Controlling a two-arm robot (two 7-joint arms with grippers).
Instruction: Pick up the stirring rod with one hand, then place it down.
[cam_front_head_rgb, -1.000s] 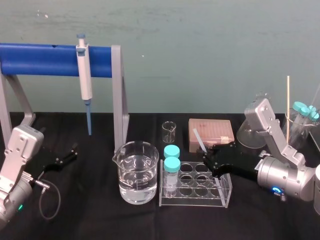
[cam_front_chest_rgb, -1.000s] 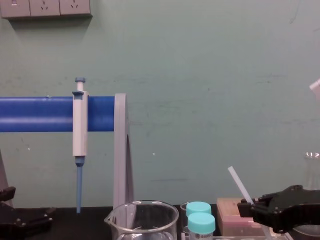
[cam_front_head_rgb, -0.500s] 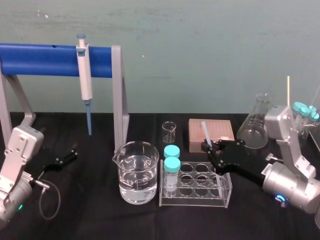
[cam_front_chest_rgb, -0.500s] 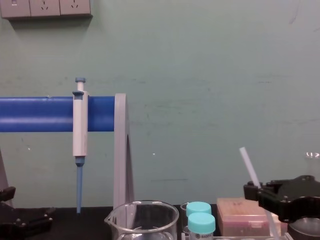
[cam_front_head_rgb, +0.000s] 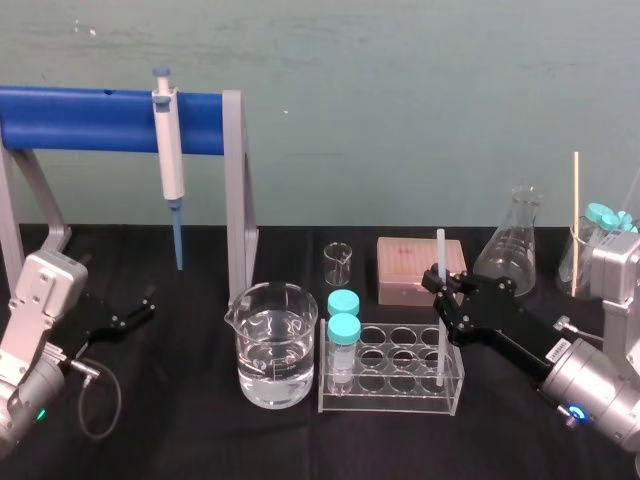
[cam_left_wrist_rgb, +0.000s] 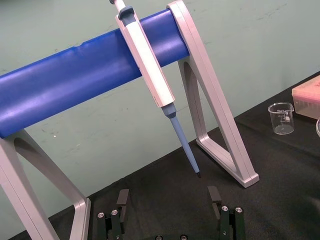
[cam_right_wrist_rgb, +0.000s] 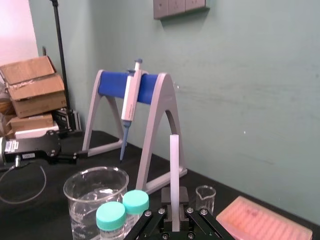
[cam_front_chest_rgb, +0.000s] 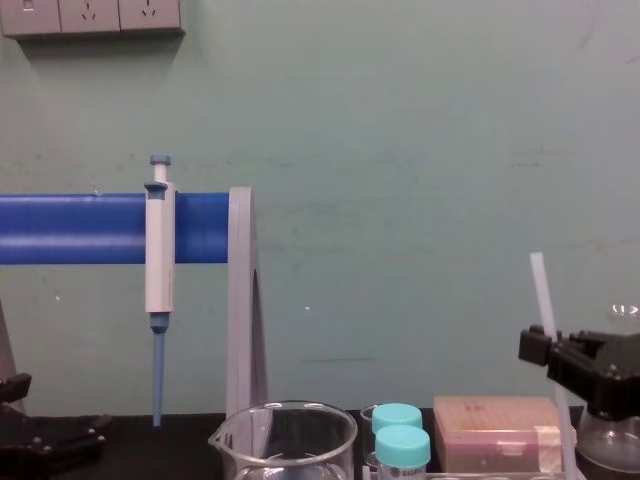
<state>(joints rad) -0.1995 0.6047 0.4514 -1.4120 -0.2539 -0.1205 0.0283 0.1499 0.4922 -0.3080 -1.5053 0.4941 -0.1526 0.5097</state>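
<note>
The stirring rod (cam_front_head_rgb: 439, 255) is a thin translucent white stick that stands almost upright. My right gripper (cam_front_head_rgb: 442, 287) is shut on its middle, above the right end of the clear tube rack (cam_front_head_rgb: 392, 372). The rod's lower end reaches down into the rack's right end. In the right wrist view the rod (cam_right_wrist_rgb: 174, 165) rises straight up from between the black fingers (cam_right_wrist_rgb: 169, 212). The chest view has the rod (cam_front_chest_rgb: 541, 295) at the right, clamped by the right gripper (cam_front_chest_rgb: 547, 345). My left gripper (cam_left_wrist_rgb: 168, 194) rests open on the black table at the far left (cam_front_head_rgb: 125, 318).
A water-filled beaker (cam_front_head_rgb: 275, 345) stands left of the rack, which holds two teal-capped tubes (cam_front_head_rgb: 343, 325). Behind are a small beaker (cam_front_head_rgb: 338, 263), a pink tip box (cam_front_head_rgb: 415, 270) and a conical flask (cam_front_head_rgb: 512, 245). A pipette (cam_front_head_rgb: 168, 150) hangs on the blue stand (cam_front_head_rgb: 90, 118).
The right gripper has moved to the right with the rod. The rod has swung from leaning left to nearly upright, and its top stands higher.
</note>
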